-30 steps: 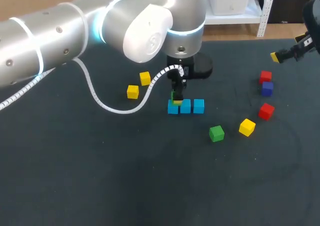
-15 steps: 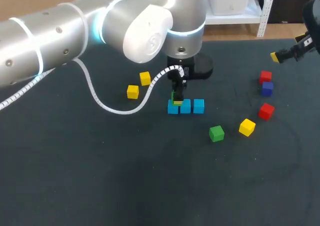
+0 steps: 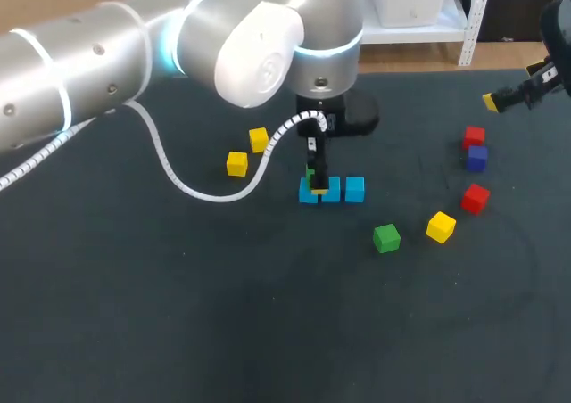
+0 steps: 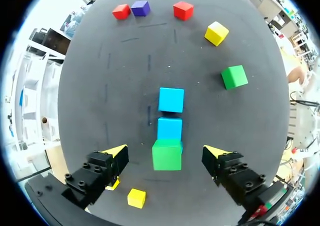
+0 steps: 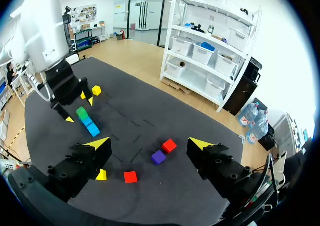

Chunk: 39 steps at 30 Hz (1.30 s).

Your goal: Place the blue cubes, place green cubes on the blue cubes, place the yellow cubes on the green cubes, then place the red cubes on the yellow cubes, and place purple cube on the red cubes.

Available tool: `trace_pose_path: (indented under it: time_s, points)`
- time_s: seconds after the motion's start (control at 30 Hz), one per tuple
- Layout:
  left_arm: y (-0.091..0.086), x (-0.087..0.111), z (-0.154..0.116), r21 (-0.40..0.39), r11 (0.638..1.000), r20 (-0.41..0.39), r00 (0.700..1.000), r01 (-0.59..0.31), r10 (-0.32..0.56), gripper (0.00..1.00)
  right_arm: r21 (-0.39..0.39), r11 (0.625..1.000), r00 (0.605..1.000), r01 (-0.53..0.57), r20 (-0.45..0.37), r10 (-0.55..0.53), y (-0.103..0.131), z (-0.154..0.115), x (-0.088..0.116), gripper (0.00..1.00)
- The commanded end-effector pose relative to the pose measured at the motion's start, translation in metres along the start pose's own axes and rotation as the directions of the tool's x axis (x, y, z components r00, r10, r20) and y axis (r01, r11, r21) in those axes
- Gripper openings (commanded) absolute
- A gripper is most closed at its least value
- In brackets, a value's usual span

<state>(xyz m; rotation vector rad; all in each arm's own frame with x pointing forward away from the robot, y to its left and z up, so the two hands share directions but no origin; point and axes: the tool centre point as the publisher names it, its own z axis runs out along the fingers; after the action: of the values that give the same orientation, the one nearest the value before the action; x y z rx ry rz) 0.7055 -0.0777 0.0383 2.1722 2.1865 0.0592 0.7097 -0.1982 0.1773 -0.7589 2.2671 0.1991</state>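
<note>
Three blue cubes (image 3: pixel 354 189) lie in a row mid-table. A green cube (image 4: pixel 167 154) rests on the end blue cube (image 4: pixel 170 128), the one nearest my left gripper (image 4: pixel 166 153). That gripper hangs open over it, its fingers clear of the cube on both sides. In the head view the left gripper (image 3: pixel 314 176) hides most of that cube. A second green cube (image 3: pixel 386 238), a yellow cube (image 3: pixel 441 226), two red cubes (image 3: pixel 475 198) and a purple cube (image 3: pixel 477 158) lie to the right. My right gripper (image 5: pixel 150 144) stands open and empty, high at the far right.
Two more yellow cubes (image 3: pixel 236 163) (image 3: pixel 259 139) sit left of the blue row. The left arm's white cable (image 3: pixel 178 180) loops over the table beside them. The dark mat (image 3: pixel 268 332) covers the whole table.
My left gripper's fingers have spread wide and let go of the green cube, which stays on the blue cube. The right arm has not moved.
</note>
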Motion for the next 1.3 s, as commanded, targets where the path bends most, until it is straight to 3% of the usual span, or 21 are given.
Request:
trace_pose_path:
  time_s: [0.03, 0.17, 0.3, 0.63, 0.77, 0.87, 1.07, 1.3]
  points:
    - [-0.001, 0.019, -0.014, -0.021, 0.999, 0.034, 0.999, 0.027, -0.026, 1.0, 0.01, 1.0, 1.0, -0.001, 0.006, 0.001, 0.002, 0.002, 0.001, 1.0]
    - [0.003, 0.043, -0.035, -0.061, 0.993, 0.106, 0.99, 0.102, -0.095, 1.0, 0.01, 1.0, 1.0, -0.001, 0.006, 0.001, 0.002, 0.002, 0.001, 1.0]
    - [0.007, 0.068, -0.053, -0.062, 0.975, 0.206, 0.959, 0.212, -0.195, 1.0, 0.01, 1.0, 1.0, -0.001, 0.006, 0.001, 0.002, 0.002, 0.001, 1.0]
    - [0.008, 0.117, -0.068, -0.05, 0.867, 0.413, 0.8, 0.496, -0.435, 1.0, 0.01, 1.0, 1.0, -0.001, 0.006, 0.001, 0.002, 0.002, 0.001, 1.0]
    - [0.003, 0.129, -0.083, -0.047, 0.831, 0.502, 0.732, 0.554, -0.46, 1.0, 0.01, 1.0, 1.0, -0.001, 0.006, 0.001, 0.002, 0.002, 0.001, 1.0]
    - [0.002, 0.139, -0.099, -0.056, 0.817, 0.556, 0.697, 0.574, -0.452, 1.0, 0.01, 1.0, 1.0, -0.001, 0.006, 0.001, 0.002, 0.002, 0.001, 1.0]
    - [0.014, 0.167, -0.12, -0.086, 0.773, 0.578, 0.664, 0.628, -0.475, 1.0, 0.01, 1.0, 1.0, -0.001, 0.006, 0.001, 0.002, 0.002, 0.001, 1.0]
    - [0.027, 0.183, -0.141, -0.077, 0.699, 0.642, 0.571, 0.711, -0.511, 1.0, 0.01, 1.0, 1.0, -0.001, 0.006, 0.001, 0.002, 0.002, 0.001, 1.0]
